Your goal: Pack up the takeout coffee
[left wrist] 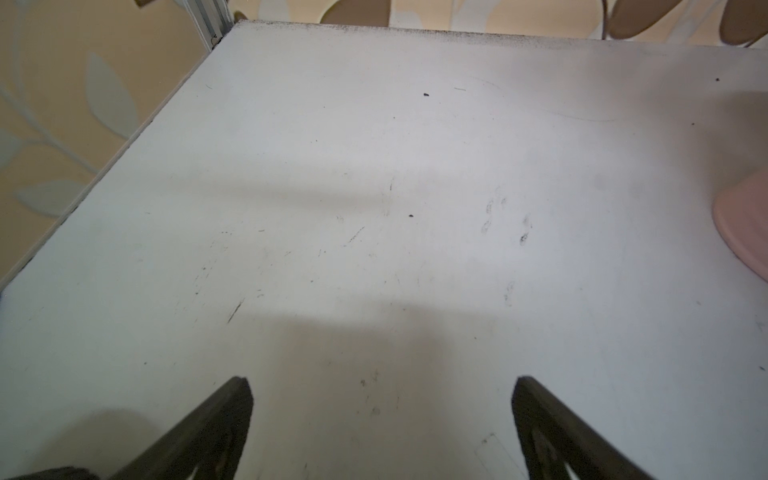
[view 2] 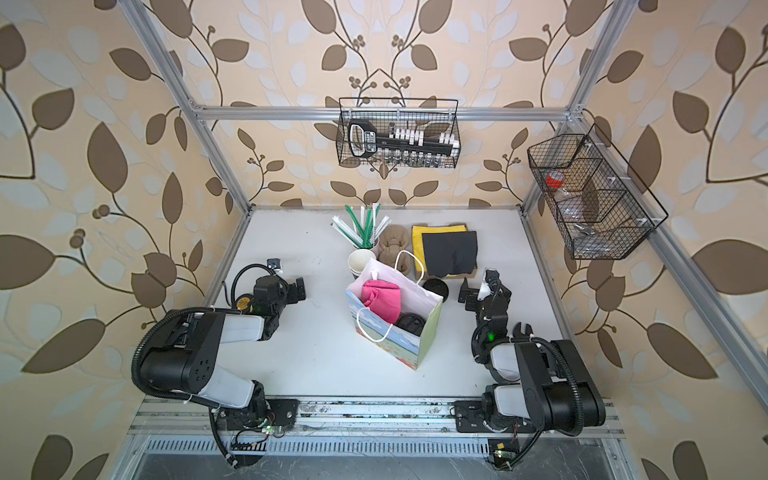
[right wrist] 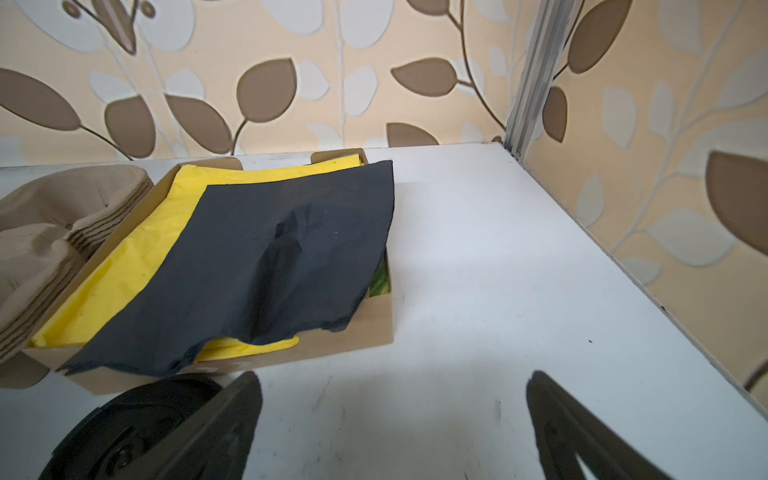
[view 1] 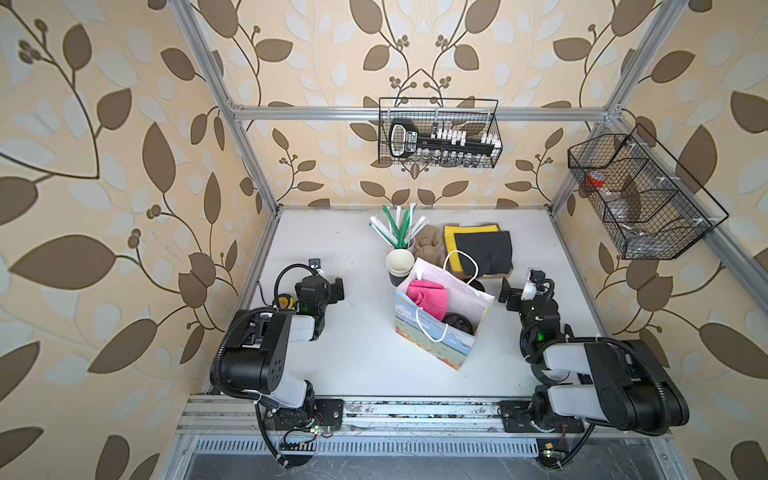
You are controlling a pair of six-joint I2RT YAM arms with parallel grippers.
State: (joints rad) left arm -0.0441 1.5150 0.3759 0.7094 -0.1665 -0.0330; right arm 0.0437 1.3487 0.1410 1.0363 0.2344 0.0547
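A paper bag (view 1: 432,345) stands open in the middle of the white worktop (view 1: 353,365). The coffee (view 1: 457,322) sits inside it, at its right end. Only its black lid shows, beside a pink cloth (view 1: 426,297) in the same bag.

Well left of the bag, the left gripper (view 1: 337,289) hangs over bare worktop. Its fingers (left wrist: 224,415) are spread wide apart with nothing between them. Right of the bag, the right gripper (view 1: 508,296) is low over the worktop, its fingers (right wrist: 232,411) also wide apart and empty.

Just behind the bag lies a loose black lid (view 2: 435,287), close to the right gripper. Behind the bag's left corner is a stack of lidless cups (view 1: 400,262). Beyond the bag are brown pulp carriers (view 1: 428,249) and a cardboard box (right wrist: 332,345) of yellow napkins (view 1: 451,237) with a black napkin (view 1: 484,251) on top. Farther back still is a cup of wrapped straws (view 1: 401,226). Two wire baskets (view 1: 440,133) (view 1: 640,195) hang on the frame, above and behind.
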